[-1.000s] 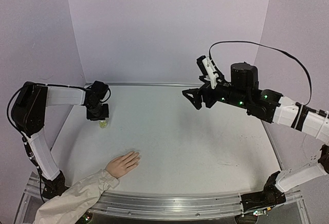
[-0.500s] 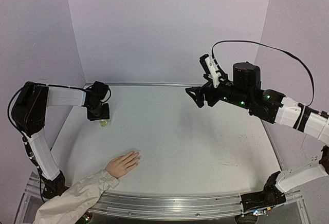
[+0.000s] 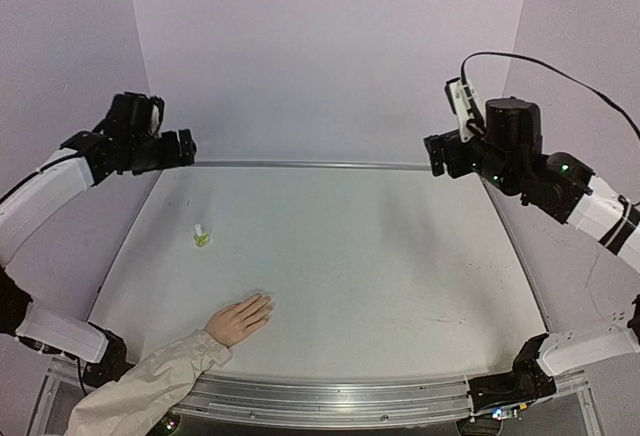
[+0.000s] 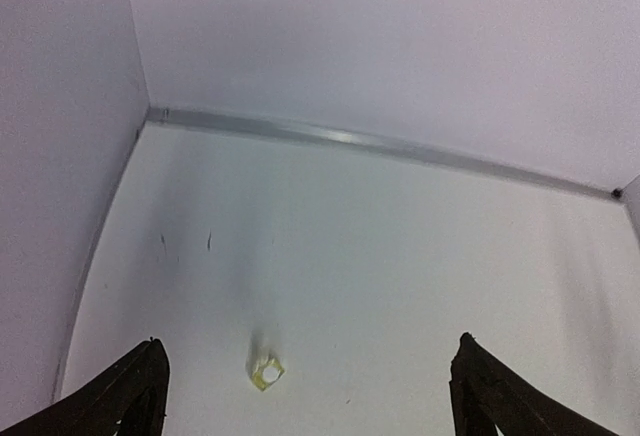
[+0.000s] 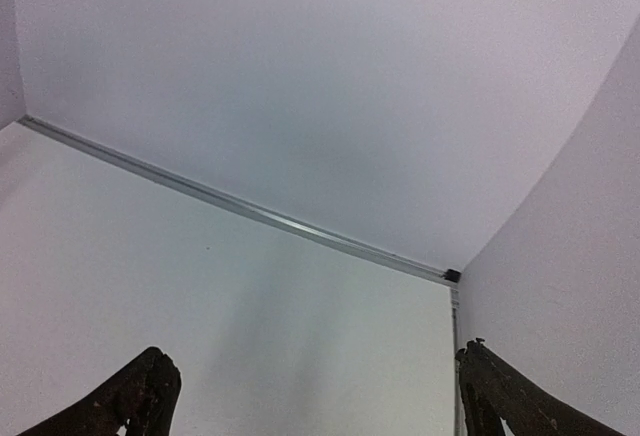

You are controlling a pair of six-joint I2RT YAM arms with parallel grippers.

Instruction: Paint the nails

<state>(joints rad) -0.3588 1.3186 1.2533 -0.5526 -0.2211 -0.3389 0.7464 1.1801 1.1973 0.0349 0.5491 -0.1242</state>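
The pale peach hand with its beige sleeve lies flat near the table's front left. Its nails point toward the table's middle and are too small to make out. A small yellow-green bottle with a white cap stands alone behind the hand, and shows from above in the left wrist view. My left gripper hangs open, high above the back left corner, well clear of the bottle. My right gripper is open and empty, raised at the back right.
Lavender walls close the table on the left, back and right. A metal strip runs along the back edge. Both arm bases sit on the aluminium rail at the front. A black cable loops over the right arm.
My left gripper opened, let go of the bottle, then rose and drew back to the far left. The right arm lifted and pulled back to the right. The bottle and hand stayed put.
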